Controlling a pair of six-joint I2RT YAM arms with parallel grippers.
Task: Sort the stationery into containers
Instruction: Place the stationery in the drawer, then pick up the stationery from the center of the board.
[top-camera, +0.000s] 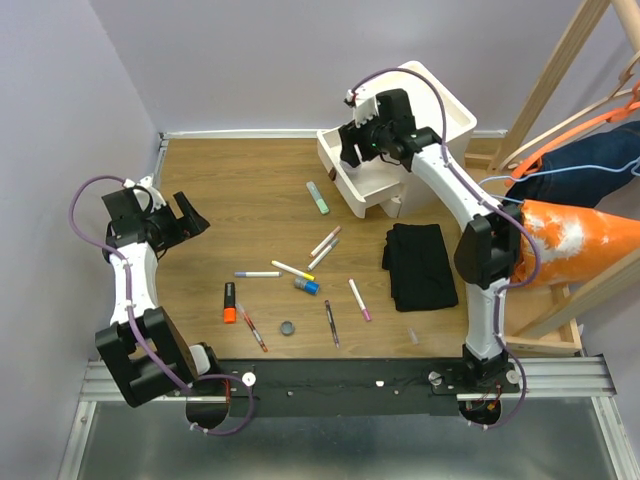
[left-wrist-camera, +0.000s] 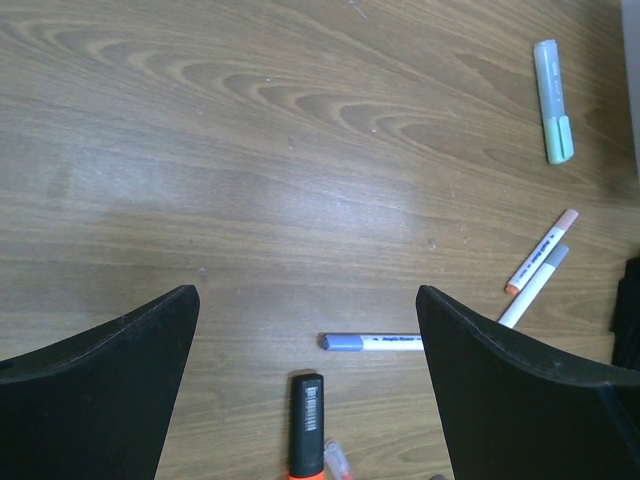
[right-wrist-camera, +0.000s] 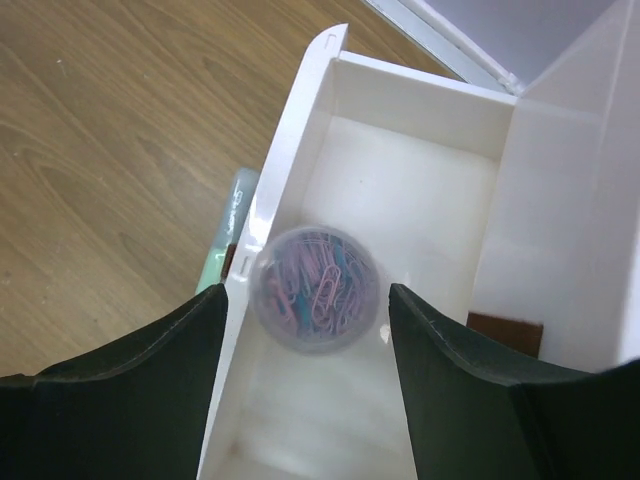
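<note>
The dark fingers of the right claw (right-wrist-camera: 307, 300) filled the bottom of its own view. They were spread apart, with a narrow gap on either side of a small round tub (right-wrist-camera: 316, 285) that they were not pinching. The tub sat over the open drawer (right-wrist-camera: 300, 130), close to the side wall that faced the counter (right-wrist-camera: 100, 150). It was blurred, so I could not tell whether it rested on the drawer floor or hung in the air.

So near that wall, it might clip the rim and tumble out. It might also land hard enough for the lid to pop and the clips to scatter.

The tub was clear plastic, packed with pink, blue and lilac paper clips. A pale-green highlighter (right-wrist-camera: 228, 235) lay just outside the drawer. The left claw (left-wrist-camera: 305, 300) hung fully spread and empty above an orange highlighter (left-wrist-camera: 305, 425), with a blue-capped pen (left-wrist-camera: 370, 342) beside it, both unsorted.
</note>
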